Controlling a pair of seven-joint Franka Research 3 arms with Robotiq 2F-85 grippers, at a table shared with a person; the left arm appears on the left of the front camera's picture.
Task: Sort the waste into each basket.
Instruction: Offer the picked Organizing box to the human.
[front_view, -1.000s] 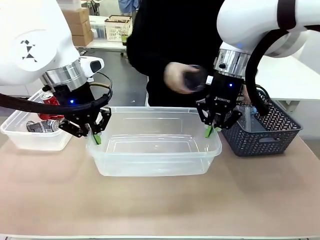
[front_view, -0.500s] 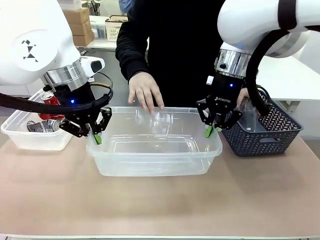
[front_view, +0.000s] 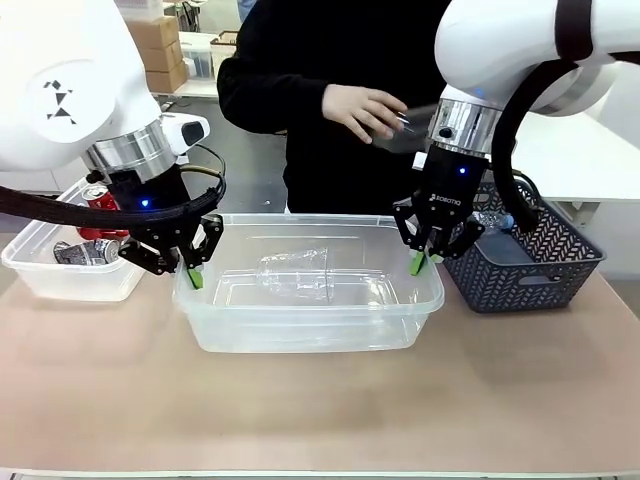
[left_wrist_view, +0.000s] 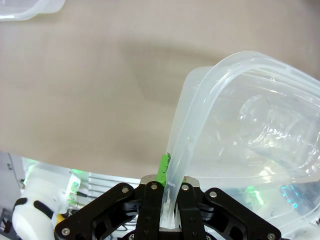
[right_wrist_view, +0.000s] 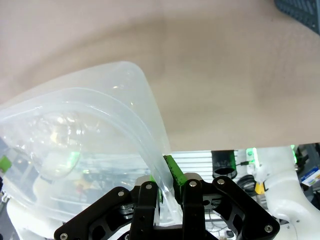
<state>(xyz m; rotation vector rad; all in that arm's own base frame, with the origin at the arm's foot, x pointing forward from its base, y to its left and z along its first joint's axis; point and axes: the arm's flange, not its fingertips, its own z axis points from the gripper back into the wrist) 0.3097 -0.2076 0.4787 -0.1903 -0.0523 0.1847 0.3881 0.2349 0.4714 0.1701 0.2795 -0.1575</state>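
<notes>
Viewing from the front, I see the left fingers (front_view: 195, 277) pinching the left-hand rim of the large clear tub (front_view: 310, 335), which sits at the middle of the worktop (front_view: 320, 410). I cannot tell whether its base rests on the surface or is raised slightly. The left wrist view confirms the pinch: the tub wall is clamped between the green pads. The right fingers (front_view: 416, 263) pinch the opposite rim in the same way, and the right wrist view shows that wall caught between them. One clear plastic bottle (front_view: 295, 275) lies on its side on the tub floor, roughly central. A smaller clear tub (front_view: 60, 282) stands at the left, just beside the large one. It holds a red can (front_view: 98, 200) and silver-black cans (front_view: 85, 252). A dark mesh basket (front_view: 535, 275) stands at the right, close to the large tub, with at least one clear bottle (front_view: 495, 218) inside. The person's hand (front_view: 358, 108) is raised above the far rim, near the right arm's wrist. Something blurred is at its fingertips, and I cannot identify it.
</notes>
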